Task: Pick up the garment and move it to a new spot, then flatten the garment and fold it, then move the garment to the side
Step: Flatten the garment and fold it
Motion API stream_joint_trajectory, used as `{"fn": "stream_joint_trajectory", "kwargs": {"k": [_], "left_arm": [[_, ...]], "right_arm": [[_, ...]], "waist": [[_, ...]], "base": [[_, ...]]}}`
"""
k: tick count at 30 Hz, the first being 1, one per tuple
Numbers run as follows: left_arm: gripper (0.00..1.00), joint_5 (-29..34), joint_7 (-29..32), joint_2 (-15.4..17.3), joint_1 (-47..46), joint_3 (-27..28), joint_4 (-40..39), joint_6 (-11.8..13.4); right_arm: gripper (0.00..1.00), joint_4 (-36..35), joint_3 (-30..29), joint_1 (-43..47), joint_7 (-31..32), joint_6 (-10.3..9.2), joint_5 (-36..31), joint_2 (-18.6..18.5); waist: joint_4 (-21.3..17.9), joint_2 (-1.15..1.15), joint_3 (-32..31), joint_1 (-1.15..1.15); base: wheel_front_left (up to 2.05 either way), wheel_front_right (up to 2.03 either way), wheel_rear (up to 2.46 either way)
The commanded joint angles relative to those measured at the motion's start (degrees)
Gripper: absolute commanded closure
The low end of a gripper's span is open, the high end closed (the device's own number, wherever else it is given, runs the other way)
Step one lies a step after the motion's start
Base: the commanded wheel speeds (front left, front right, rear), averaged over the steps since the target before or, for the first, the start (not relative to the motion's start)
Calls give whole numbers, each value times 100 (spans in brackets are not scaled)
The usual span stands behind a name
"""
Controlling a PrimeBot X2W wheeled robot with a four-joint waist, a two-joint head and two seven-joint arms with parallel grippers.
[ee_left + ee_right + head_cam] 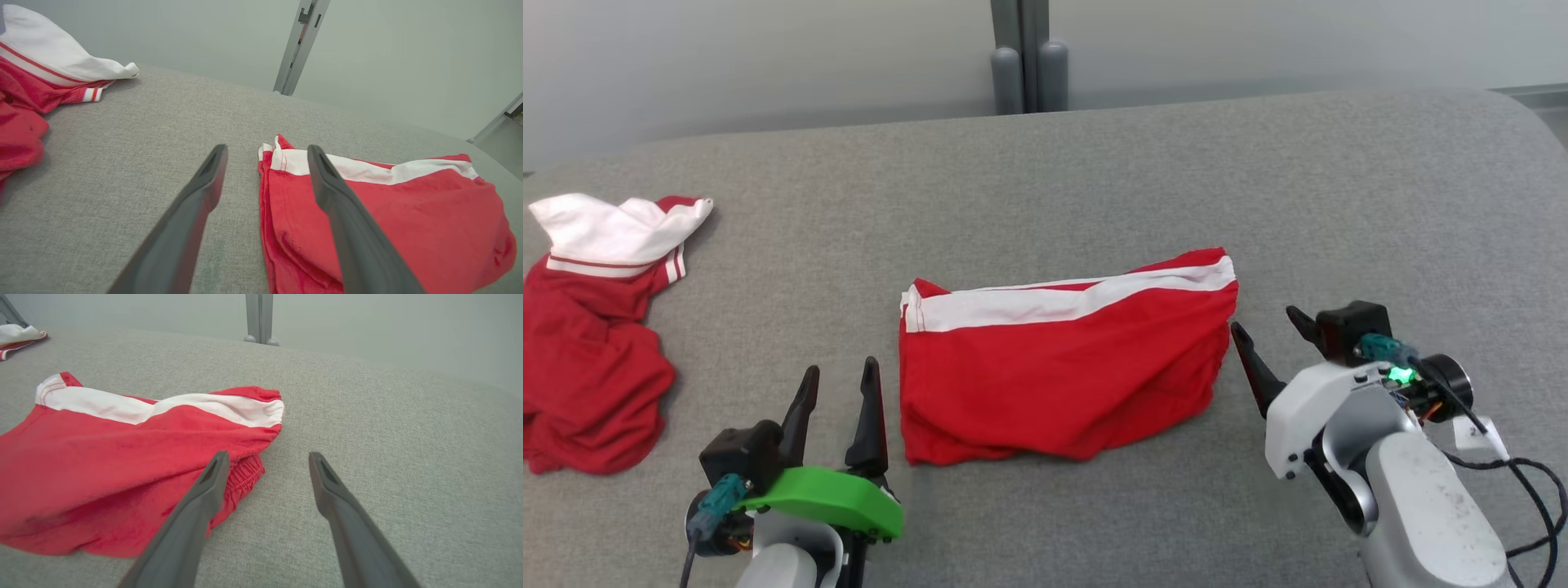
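Note:
The garment (1062,367) is red with a white band and lies folded in the middle of the grey fabric surface (1094,180). My left gripper (841,365) stands open just left of the garment's left edge, nothing between its fingers. In the left wrist view the gripper (266,148) straddles the garment's (408,212) near corner, one finger over the cloth. My right gripper (1262,318) is open beside the garment's right edge. In the right wrist view the gripper (268,454) has its left finger over the garment's (102,465) elastic hem, empty.
A second red and white garment (596,327) lies crumpled at the far left edge, also seen as a heap (41,73) in the left wrist view. A grey post (1029,57) stands behind the surface against the pale wall. Bare grey fabric stretches behind and to the right.

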Motion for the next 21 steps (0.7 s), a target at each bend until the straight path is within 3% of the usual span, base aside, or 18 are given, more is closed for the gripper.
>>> {"fn": "stream_joint_trajectory", "kwargs": {"k": [1, 11, 20, 21], "left_arm": [[0, 91, -18, -49, 115, 84, -17, -33], [0, 320, -18, -297, 16, 337, 113, -193], [0, 485, -19, -424, -48, 526, 148, -315], [0, 504, -19, -428, -59, 524, 150, -328]], "right_arm": [[0, 172, 29, -165, 88, -6, 52, -38], [0, 1547, 244, -821, 415, -6, 458, -74], [0, 2289, 556, -1032, 390, -6, 1035, -4], [33, 2330, 613, -1077, 355, -6, 1051, -2]], "waist": [[111, 0, 98, 0], [406, 0, 295, 0], [370, 0, 342, 0], [357, 0, 344, 0]], "base": [[0, 0, 0], [0, 0, 0], [0, 0, 0], [0, 0, 0]]}}
